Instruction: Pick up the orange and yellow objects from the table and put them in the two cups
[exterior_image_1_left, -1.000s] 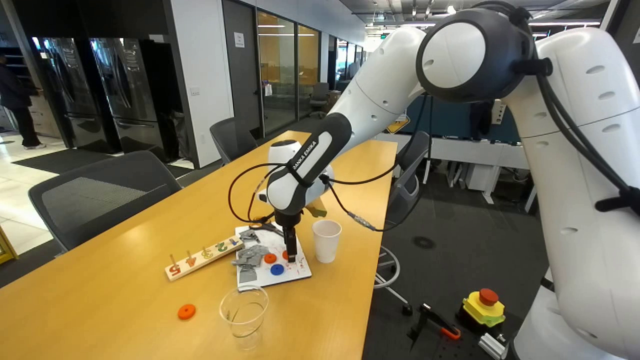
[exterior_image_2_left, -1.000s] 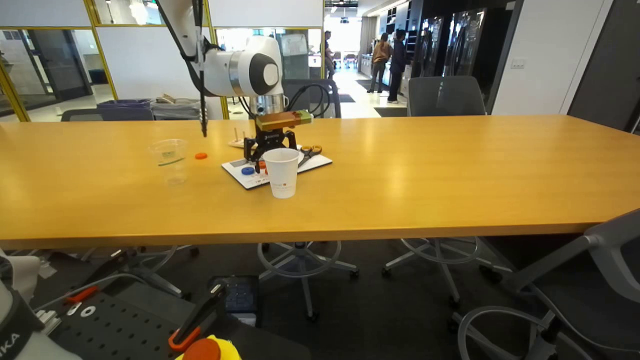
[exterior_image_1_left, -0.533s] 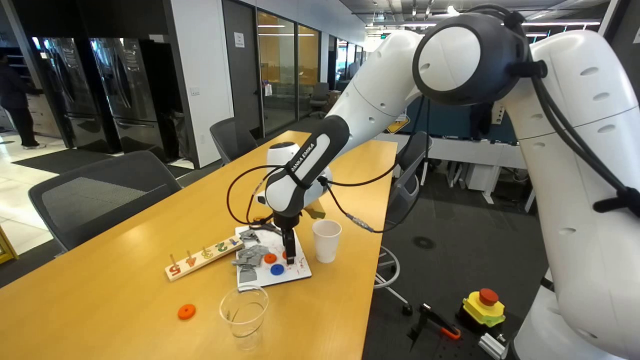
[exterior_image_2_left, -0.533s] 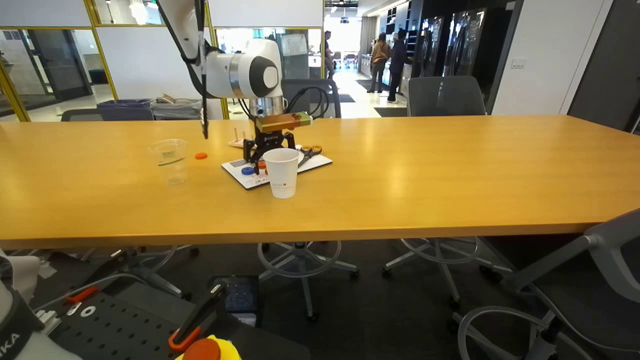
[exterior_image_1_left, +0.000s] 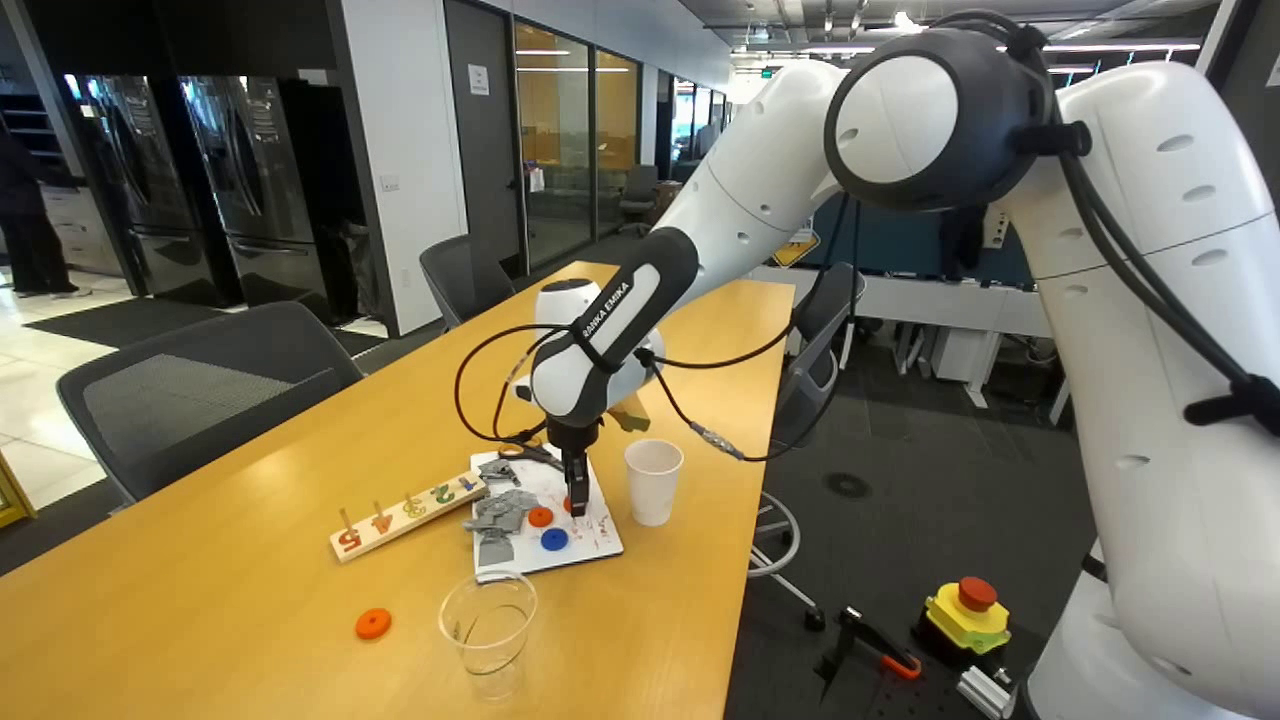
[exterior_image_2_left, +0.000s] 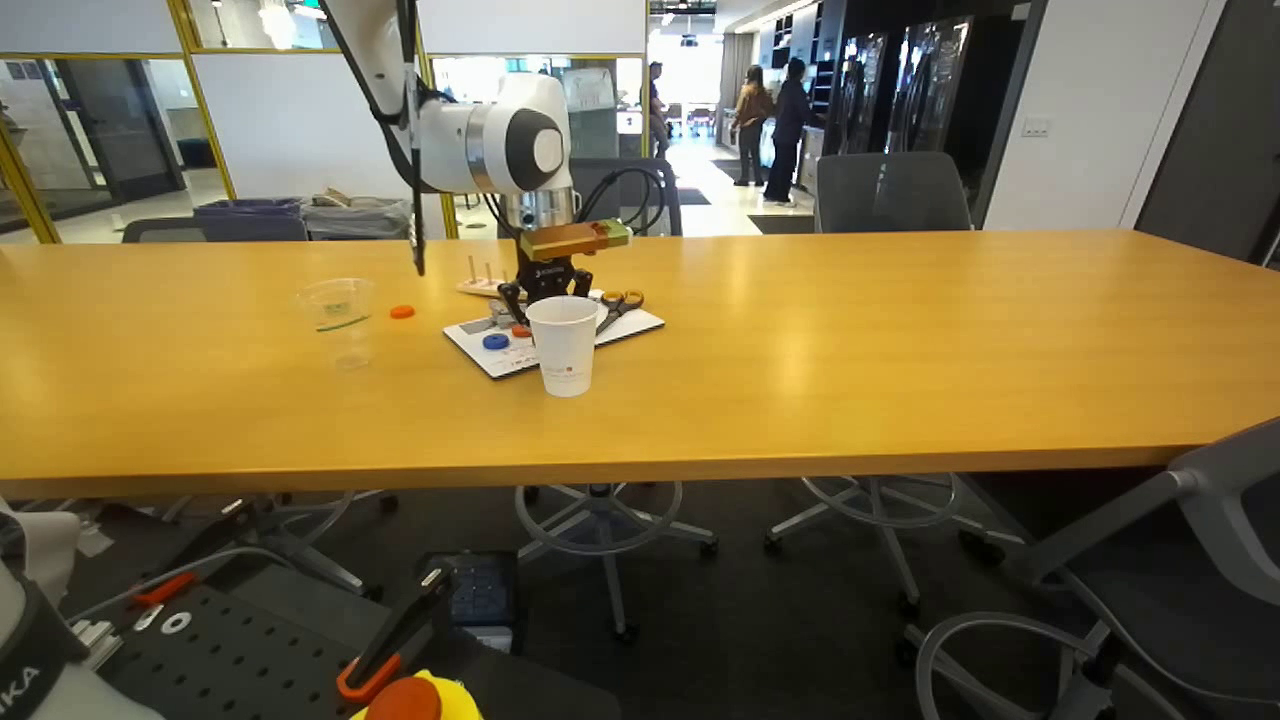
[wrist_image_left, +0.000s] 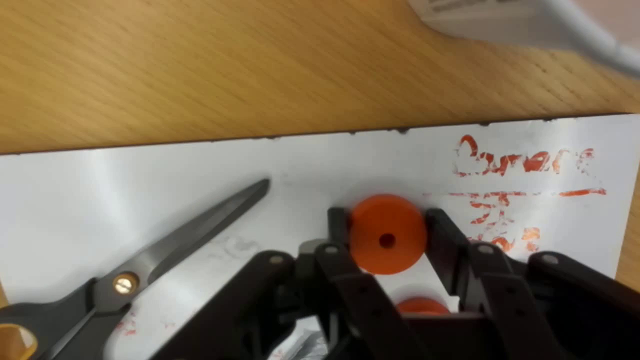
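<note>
Orange and round, a pierced disc sits pinched between the black jaws, one pressed to each side, over a white board on the long wooden bench; whether it touches the board cannot be told. A second orange disc lies on the board just beside it, with a blue disc near. Flat grey pieces and a pair of scissors share the board, which bears red handwriting. Just off one edge, apart from the board, a white paper cup stands upright. Near another edge stands a clear plastic cup, also upright, and near that a third orange disc rests directly on the bench. A pale wooden strip with upright pegs and painted numerals lies at the board's side, close to the grey pieces. Above, a white robot arm reaches down over the scene, a yellow box with a red button near its base. Mesh-backed chairs stand along the bench, and people stand in the background.
</note>
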